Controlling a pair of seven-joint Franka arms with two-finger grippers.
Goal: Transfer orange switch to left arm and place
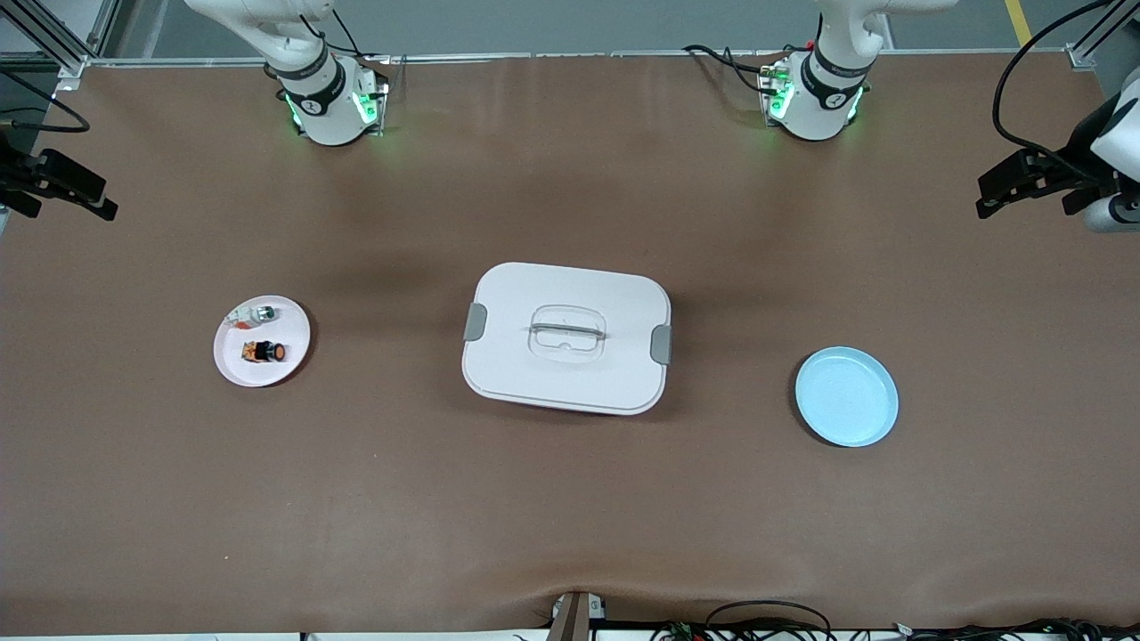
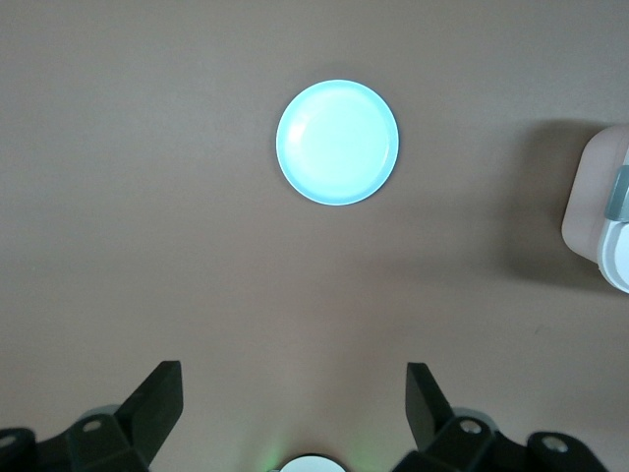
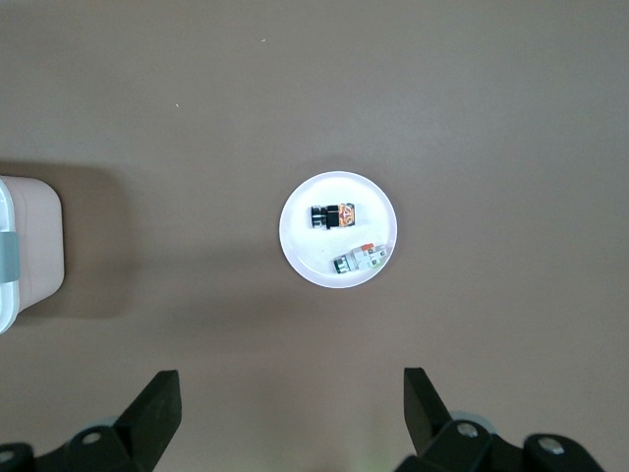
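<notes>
Blue plate [image 1: 846,397]; both end effectors spread, aloft.

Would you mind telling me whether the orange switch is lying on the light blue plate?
No, the orange switch lies on the pink plate beside a small silver-and-white part, while the light blue plate holds nothing.

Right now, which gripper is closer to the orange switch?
Right. The right gripper hangs open above the pink plate holding the orange switch; the left gripper hangs open above the blue plate, past the box.
</notes>
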